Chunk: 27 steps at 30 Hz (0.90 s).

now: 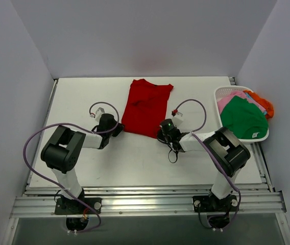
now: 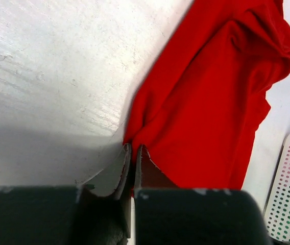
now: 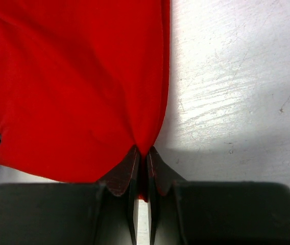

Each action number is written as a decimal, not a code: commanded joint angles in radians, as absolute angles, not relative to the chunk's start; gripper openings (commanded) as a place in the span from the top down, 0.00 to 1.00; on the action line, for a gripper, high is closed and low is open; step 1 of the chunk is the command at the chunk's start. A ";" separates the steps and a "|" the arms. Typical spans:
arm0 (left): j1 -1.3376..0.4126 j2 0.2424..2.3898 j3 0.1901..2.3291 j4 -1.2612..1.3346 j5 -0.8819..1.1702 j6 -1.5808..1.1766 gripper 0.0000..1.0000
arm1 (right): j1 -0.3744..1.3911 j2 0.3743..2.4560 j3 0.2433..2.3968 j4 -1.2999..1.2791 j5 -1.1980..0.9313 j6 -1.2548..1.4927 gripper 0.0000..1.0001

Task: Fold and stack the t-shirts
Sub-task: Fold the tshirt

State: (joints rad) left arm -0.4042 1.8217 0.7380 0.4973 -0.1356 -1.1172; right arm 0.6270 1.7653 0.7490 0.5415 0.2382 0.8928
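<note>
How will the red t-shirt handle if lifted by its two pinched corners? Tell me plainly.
Probably floppy: the red t-shirt lies wrinkled and gathers into folds where the left claw and right claw pinch its near corners. Likely light: the cloth looks thin. Lifted, the unheld middle would likely sag; pulled, it should slide on the smooth table.

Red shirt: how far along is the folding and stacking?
Done: nothing stacked. In hand: the red shirt lies on the table, left gripper and right gripper pinching its near corners, jaws shut. Left: the green shirt, pink shirt and orange shirt wait in the basket.
</note>
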 commanded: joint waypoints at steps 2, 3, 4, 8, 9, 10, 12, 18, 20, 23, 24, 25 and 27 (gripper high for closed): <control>-0.403 1.827 0.791 0.402 -0.144 -1.091 0.98 | 0.618 1.773 0.721 0.522 0.253 0.885 1.00; -0.403 1.824 0.792 0.391 -0.144 -1.089 0.98 | 0.618 1.770 0.718 0.519 0.252 0.887 1.00; -0.403 1.816 0.785 0.393 -0.144 -1.086 0.98 | 0.618 1.758 0.715 0.512 0.252 0.885 1.00; -0.435 1.683 0.723 0.368 -0.163 -1.071 0.98 | 0.634 1.697 0.692 0.462 0.276 0.896 1.00; -0.449 1.651 0.703 0.347 -0.188 -1.068 0.98 | 0.647 1.683 0.690 0.421 0.285 0.899 1.00; -0.465 1.619 0.693 0.322 -0.207 -1.063 0.98 | 0.655 1.648 0.689 0.401 0.302 0.905 1.00; -0.506 1.511 0.674 0.253 -0.232 -1.060 0.98 | 0.672 1.611 0.680 0.364 0.319 0.910 1.00; -0.587 1.221 0.620 0.069 -0.308 -1.054 0.98 | 0.744 1.413 0.658 0.212 0.394 0.933 1.00; -0.595 1.154 0.629 0.008 -0.324 -1.048 0.98 | 0.759 1.352 0.666 0.157 0.413 0.933 1.00; -0.600 1.105 0.644 -0.046 -0.322 -1.046 0.98 | 0.765 1.299 0.696 0.103 0.445 0.927 1.00; -0.601 1.101 0.649 -0.046 -0.319 -1.046 0.98 | 0.767 1.293 0.706 0.086 0.459 0.919 1.00; -0.601 1.100 0.652 -0.046 -0.318 -1.042 0.98 | 0.769 1.287 0.730 0.078 0.472 0.916 1.00; -0.600 1.120 0.678 -0.055 -0.318 -1.040 0.98 | 0.767 1.290 0.758 0.075 0.506 0.901 1.00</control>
